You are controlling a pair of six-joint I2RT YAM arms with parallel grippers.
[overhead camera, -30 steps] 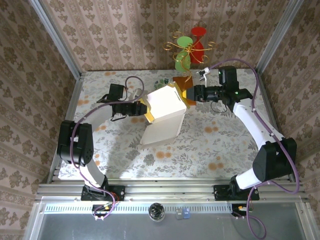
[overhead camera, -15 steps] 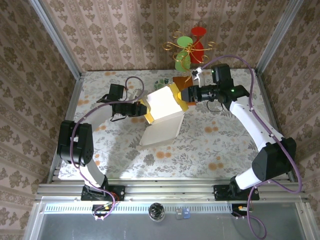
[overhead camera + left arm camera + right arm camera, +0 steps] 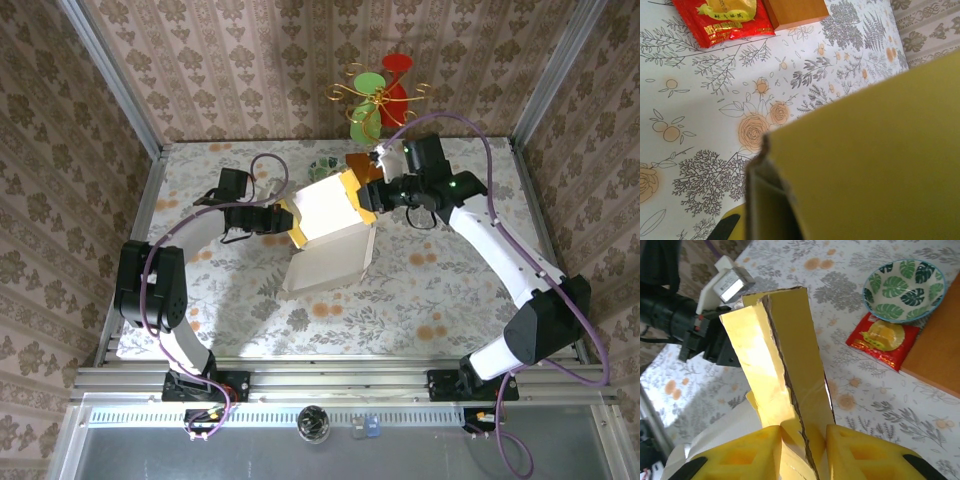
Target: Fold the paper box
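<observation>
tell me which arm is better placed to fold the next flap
Probably the right. Its pincer straddles an upright flap of the paper box, ready to press it over. The left pincer is shut on the opposite edge, holding the box up.

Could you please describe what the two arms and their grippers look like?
Both the left arm and the right arm have white links, black joints and a purple cable looped alongside. The right arm carries a small green light near its wrist. The right gripper has blocky yellow plastic fingers.
</observation>
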